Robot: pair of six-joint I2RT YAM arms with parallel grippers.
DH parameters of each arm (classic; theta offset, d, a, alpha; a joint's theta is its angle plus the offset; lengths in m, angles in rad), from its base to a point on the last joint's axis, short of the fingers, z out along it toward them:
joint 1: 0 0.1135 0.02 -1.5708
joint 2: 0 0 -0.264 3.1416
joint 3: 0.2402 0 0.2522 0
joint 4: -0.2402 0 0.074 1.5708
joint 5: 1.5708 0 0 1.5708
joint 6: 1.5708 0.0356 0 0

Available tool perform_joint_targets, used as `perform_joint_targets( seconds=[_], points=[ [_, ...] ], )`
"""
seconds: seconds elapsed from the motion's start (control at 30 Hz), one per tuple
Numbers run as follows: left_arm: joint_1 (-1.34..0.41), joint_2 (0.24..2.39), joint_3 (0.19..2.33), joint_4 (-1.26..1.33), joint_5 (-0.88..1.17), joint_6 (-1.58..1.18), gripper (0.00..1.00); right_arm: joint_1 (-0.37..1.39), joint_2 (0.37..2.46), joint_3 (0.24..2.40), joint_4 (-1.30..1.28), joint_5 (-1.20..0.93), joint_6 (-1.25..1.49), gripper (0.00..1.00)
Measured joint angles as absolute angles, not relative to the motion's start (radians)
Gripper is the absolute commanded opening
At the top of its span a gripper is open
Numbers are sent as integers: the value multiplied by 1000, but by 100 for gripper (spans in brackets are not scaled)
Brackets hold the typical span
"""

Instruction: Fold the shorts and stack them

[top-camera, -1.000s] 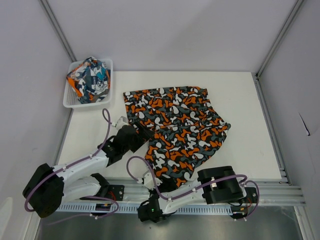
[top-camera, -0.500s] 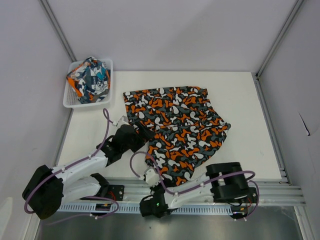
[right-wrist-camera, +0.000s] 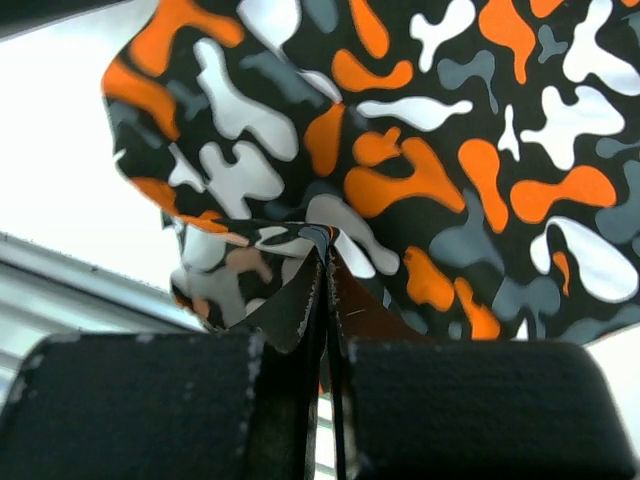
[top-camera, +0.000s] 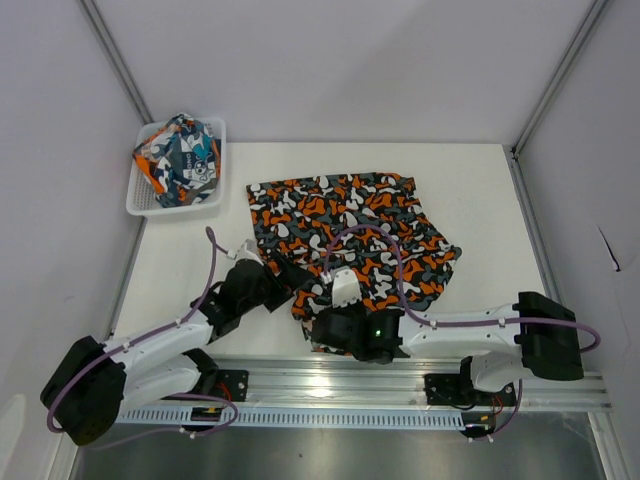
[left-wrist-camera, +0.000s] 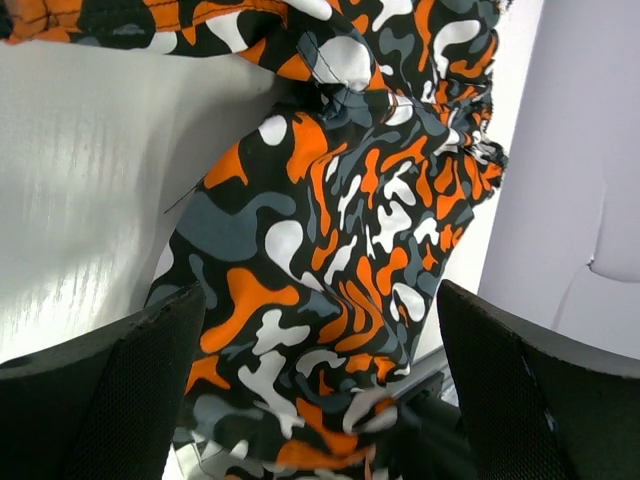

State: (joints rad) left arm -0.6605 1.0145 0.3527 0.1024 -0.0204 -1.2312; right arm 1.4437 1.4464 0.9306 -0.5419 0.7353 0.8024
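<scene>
Camouflage shorts (top-camera: 360,225): soft thin cloth with orange, black, grey and white blotches. They lie spread mostly flat on the white counter (top-camera: 490,290), with the near hem bunched and creased.
Right gripper (right-wrist-camera: 328,365): black padded fingers pressed together on a thin fold of that hem.
Left gripper (left-wrist-camera: 320,400): textured black fingers spread wide, the shorts' left edge lying loose between them.
Graphic shorts (top-camera: 182,158): teal, orange and white print, crumpled into a mound inside the white mesh basket (top-camera: 140,207) at the far left corner.

No writing can be read; small marks on the teal, orange and white printed fabric shorts (top-camera: 180,158) are too blurred
</scene>
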Motion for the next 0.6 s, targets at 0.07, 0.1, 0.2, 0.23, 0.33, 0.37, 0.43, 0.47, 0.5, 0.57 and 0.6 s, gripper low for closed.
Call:
perform_joint_targets(
  seconds=[0.07,0.1,0.2,0.23,0.33,0.37,0.43,0.47,0.5,0.57,0.6],
  points=[
    [-661,982,327,114,-19,-1232,99,1399,1432,902,-502,694,787,0],
    [-661,966,320,119,-18,-1232,99,1380,1426,891,-484,675,781,0],
    [-662,926,313,131,-14,-1235,99,1329,1413,867,-436,617,760,0],
    [-665,916,311,135,-10,-1239,99,1316,1412,865,-427,604,756,0],
    [-686,897,306,136,5,-1258,99,1277,1412,865,-392,562,739,0],
    [-702,894,304,136,9,-1266,99,1267,1412,865,-382,554,735,0],
    [-741,892,300,133,11,-1287,98,1250,1412,865,-368,538,727,0],
    [-764,892,296,133,12,-1302,98,1248,1413,865,-363,534,723,0],
    [-784,891,292,131,8,-1313,98,1246,1414,865,-361,531,720,0],
    [-835,888,281,131,1,-1345,98,1242,1414,865,-359,528,712,0],
    [-863,886,275,131,-7,-1362,98,1240,1414,865,-359,526,710,0]
  ],
)
